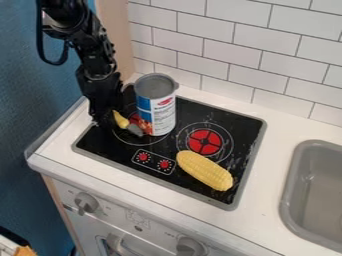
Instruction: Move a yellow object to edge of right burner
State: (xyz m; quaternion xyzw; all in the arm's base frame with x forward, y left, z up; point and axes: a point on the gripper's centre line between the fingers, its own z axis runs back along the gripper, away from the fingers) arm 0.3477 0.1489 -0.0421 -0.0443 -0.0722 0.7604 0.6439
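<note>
Camera view | Jaws (105, 119) beside a small yellow piece (121, 119) at left burner (135, 120), grip impossible to tell | Corn (204, 171) at near edge of right burner (204, 142) | Advisable: secure piece, lift clear of can (160, 107).

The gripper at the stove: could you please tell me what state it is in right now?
Gripper: close by the small yellow object; partly open, but whether holding it cannot be told.
</note>
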